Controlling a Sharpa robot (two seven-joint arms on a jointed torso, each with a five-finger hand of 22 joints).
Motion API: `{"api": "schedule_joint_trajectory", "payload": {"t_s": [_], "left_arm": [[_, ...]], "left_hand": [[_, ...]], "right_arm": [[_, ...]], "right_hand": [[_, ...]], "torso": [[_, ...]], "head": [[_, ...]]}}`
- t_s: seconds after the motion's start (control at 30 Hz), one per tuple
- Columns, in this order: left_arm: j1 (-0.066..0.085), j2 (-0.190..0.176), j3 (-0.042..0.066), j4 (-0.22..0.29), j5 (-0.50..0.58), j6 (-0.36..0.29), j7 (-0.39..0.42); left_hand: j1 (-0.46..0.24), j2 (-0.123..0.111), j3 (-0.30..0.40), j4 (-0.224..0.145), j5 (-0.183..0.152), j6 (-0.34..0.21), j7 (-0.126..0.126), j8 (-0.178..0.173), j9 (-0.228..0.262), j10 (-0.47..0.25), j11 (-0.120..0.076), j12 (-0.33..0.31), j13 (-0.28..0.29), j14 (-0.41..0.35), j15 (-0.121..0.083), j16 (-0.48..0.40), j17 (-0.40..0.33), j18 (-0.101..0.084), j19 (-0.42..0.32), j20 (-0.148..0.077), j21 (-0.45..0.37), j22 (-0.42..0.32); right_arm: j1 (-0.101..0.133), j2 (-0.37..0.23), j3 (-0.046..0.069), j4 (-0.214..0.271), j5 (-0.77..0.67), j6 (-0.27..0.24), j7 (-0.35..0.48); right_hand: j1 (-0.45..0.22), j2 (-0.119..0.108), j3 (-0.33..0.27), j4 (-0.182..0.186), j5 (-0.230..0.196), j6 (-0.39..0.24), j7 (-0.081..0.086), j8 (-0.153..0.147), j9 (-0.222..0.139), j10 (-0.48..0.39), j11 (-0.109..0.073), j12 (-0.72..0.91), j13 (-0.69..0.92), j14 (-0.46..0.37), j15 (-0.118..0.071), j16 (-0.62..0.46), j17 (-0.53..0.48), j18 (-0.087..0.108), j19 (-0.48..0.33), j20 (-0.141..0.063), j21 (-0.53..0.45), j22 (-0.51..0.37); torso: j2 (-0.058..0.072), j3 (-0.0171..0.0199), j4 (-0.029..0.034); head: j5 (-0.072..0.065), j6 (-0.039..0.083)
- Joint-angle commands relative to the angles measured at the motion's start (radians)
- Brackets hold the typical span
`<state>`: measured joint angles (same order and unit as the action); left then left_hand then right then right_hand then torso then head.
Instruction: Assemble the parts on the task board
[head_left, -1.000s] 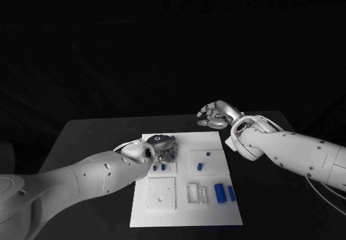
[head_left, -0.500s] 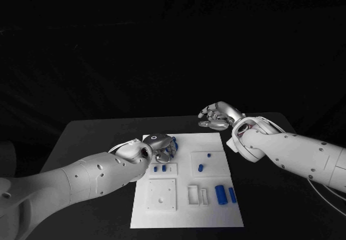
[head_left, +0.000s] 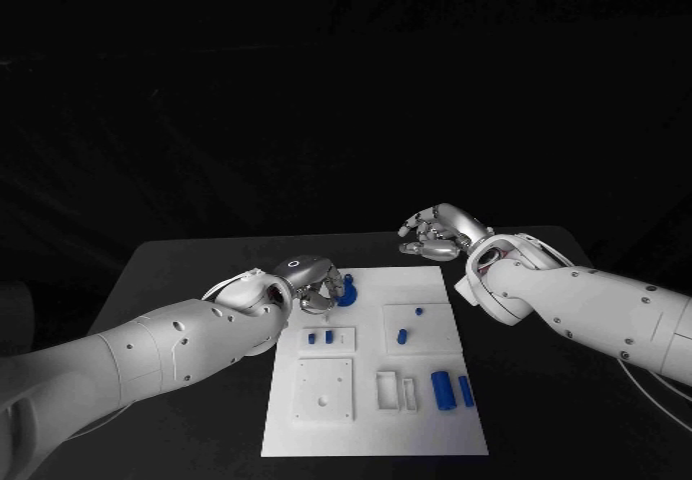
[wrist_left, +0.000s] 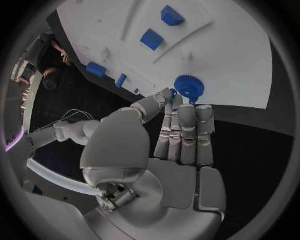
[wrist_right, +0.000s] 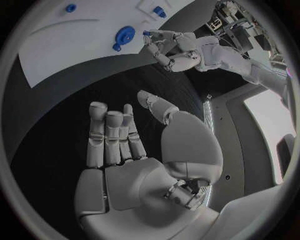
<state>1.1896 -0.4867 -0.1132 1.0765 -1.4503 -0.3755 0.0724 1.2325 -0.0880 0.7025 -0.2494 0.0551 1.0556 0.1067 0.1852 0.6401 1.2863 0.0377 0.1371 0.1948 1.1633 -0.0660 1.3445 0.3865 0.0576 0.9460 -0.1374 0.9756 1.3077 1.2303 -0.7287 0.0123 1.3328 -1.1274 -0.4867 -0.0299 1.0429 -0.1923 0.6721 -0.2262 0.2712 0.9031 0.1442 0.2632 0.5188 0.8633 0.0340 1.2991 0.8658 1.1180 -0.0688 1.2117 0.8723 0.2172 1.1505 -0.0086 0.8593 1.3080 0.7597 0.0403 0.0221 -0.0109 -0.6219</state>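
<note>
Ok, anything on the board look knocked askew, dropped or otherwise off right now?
Nothing stands out. The task board lies flat on the table, the blue parts lie on it, and a blue gear sits at the left hand's fingertips near the board's far edge. The right hand holds nothing.

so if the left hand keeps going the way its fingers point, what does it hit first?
Probably the blue gear: the left hand's fingertips sit just short of it at the task board's far edge. Depth is unclear, so they might already touch it.
</note>
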Motion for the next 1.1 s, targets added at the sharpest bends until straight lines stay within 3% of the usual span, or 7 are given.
{"api": "schedule_joint_trajectory", "payload": {"t_s": [0.03, 0.33, 0.83, 1.1], "left_arm": [[0.001, -0.011, 0.000, 0.006, 0.039, 0.030, 0.010], [0.001, -0.043, -0.002, 0.015, 0.042, 0.051, 0.007], [0.000, -0.047, -0.002, 0.015, 0.079, 0.047, 0.030], [0.000, -0.065, -0.002, 0.043, 0.132, 0.073, 0.058]], "left_hand": [[-0.002, 0.007, 0.005, 0.001, 0.003, 0.007, 0.000, 0.007, -0.001, 0.010, 0.008, 0.007, 0.018, 0.005, 0.000, -0.001, 0.000, 0.048, 0.006, -0.020, 0.004, 0.012], [-0.004, 0.007, 0.005, 0.002, 0.003, 0.007, 0.000, 0.007, -0.001, 0.011, 0.008, 0.006, 0.018, 0.006, 0.000, -0.001, 0.000, 0.048, 0.006, -0.020, 0.004, 0.011], [-0.007, 0.006, 0.005, 0.001, 0.003, 0.002, 0.002, 0.006, -0.004, 0.009, 0.009, 0.003, 0.018, 0.008, 0.000, -0.003, 0.000, 0.048, 0.008, -0.022, 0.004, 0.011], [-0.041, -0.041, -0.027, 0.001, 0.003, -0.054, 0.023, -0.021, -0.021, 0.000, 0.014, -0.009, 0.016, 0.010, 0.005, -0.003, 0.003, 0.046, 0.010, -0.021, 0.010, 0.015]], "right_arm": [[0.000, -0.002, 0.000, 0.002, -0.004, 0.010, 0.010], [0.000, -0.005, 0.000, 0.003, -0.004, 0.010, 0.011], [0.000, -0.004, 0.000, 0.002, -0.004, 0.011, 0.011], [0.000, -0.007, 0.000, 0.004, -0.004, 0.017, 0.011]], "right_hand": [[0.000, -0.002, -0.004, 0.000, 0.002, 0.002, 0.004, -0.001, 0.000, -0.002, 0.004, 0.006, -0.001, -0.003, 0.000, 0.003, -0.001, 0.045, 0.002, -0.008, 0.002, 0.019], [0.001, -0.002, -0.004, 0.000, 0.002, 0.002, 0.004, -0.001, 0.000, -0.002, 0.004, 0.006, -0.001, -0.004, 0.000, 0.003, -0.001, 0.045, 0.002, -0.008, 0.001, 0.019], [0.001, -0.001, -0.004, -0.001, 0.003, 0.002, 0.003, -0.001, 0.000, -0.002, 0.004, 0.006, -0.001, -0.004, 0.000, 0.003, -0.001, 0.045, 0.002, -0.008, 0.001, 0.019], [0.003, -0.001, -0.004, -0.002, 0.003, 0.002, 0.003, -0.001, 0.000, -0.002, 0.004, 0.006, -0.001, -0.004, 0.000, 0.003, -0.001, 0.045, 0.002, -0.008, 0.001, 0.019]], "torso": [[0.000, 0.0007, -0.0002], [0.000, 0.0001, 0.0004], [0.001, 0.0005, -0.0012], [0.001, 0.0013, -0.0022]], "head": [[0.000, -0.003], [0.001, -0.007], [0.003, -0.006], [0.001, -0.005]]}}
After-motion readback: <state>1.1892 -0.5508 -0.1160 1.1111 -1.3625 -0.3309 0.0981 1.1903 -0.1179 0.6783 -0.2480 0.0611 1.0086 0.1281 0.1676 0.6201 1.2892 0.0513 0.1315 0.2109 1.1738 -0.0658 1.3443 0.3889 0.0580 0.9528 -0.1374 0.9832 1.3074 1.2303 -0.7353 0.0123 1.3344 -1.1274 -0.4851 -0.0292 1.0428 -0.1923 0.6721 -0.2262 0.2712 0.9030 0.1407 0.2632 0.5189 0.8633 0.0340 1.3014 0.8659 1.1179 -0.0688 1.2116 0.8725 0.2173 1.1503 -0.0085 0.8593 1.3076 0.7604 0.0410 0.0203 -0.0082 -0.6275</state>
